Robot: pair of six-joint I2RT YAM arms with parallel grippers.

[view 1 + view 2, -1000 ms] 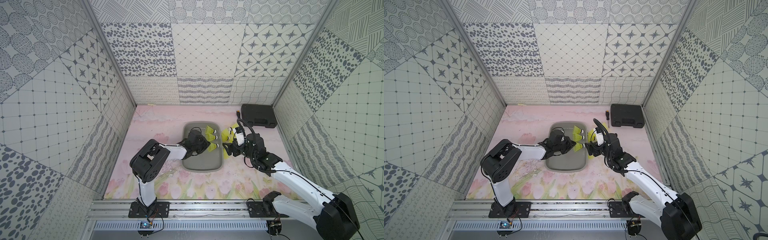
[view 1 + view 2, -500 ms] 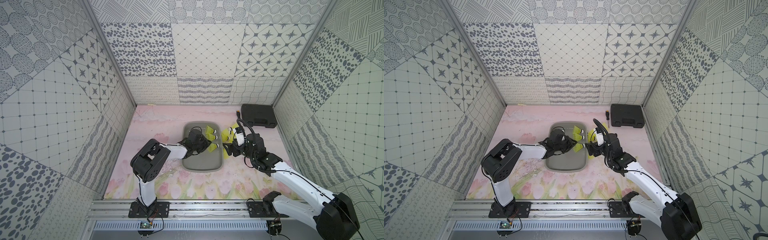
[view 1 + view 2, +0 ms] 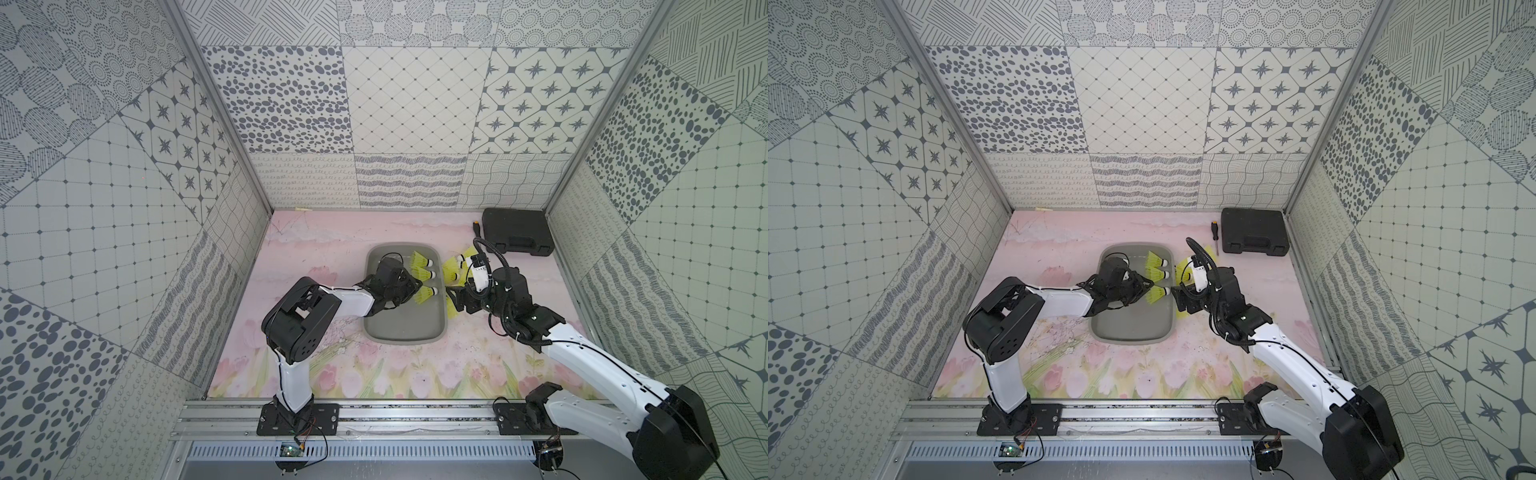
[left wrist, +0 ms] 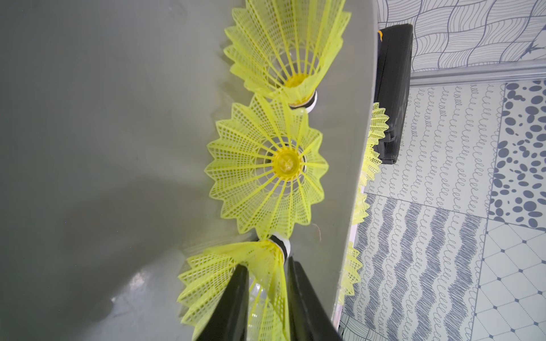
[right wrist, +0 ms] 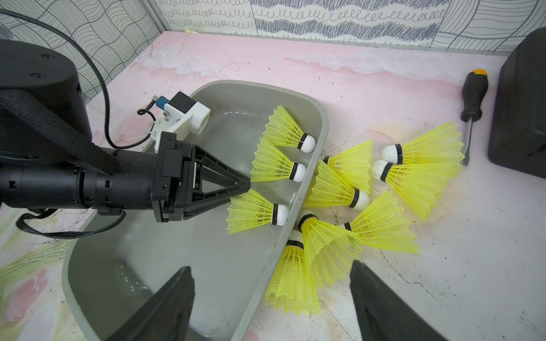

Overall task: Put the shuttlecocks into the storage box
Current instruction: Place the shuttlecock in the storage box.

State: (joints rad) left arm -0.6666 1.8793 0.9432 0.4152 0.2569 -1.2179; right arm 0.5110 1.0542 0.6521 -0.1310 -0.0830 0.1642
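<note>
The grey storage box (image 3: pixel 399 338) lies mid-table. Three neon shuttlecocks lie along its right wall, white tips to the wall (image 5: pixel 304 141) (image 5: pixel 297 171) (image 5: pixel 279 214). My left gripper (image 4: pixel 266 262) reaches into the box at the nearest of these (image 3: pixel 426 294). Its jaws stand narrowly open, one finger inside the skirt (image 4: pixel 224 274) and one outside, with slack showing. Several more shuttlecocks (image 5: pixel 339 189) are heaped on the table against the box's right rim. My right gripper (image 5: pixel 270 265) hangs wide open over that rim and the nearest loose shuttlecock (image 5: pixel 292 277), holding nothing.
A black hard case (image 3: pixel 517 230) sits at the back right corner. A screwdriver (image 5: pixel 472 94) lies just left of it, beside the heap. Patterned walls close in the table on three sides. The left arm's wrist (image 3: pixel 390 282) lies across the box's left half.
My left jaws have eased apart around the shuttlecock's skirt, and the shuttlecock now rests in the box. Neither arm has shifted noticeably.
</note>
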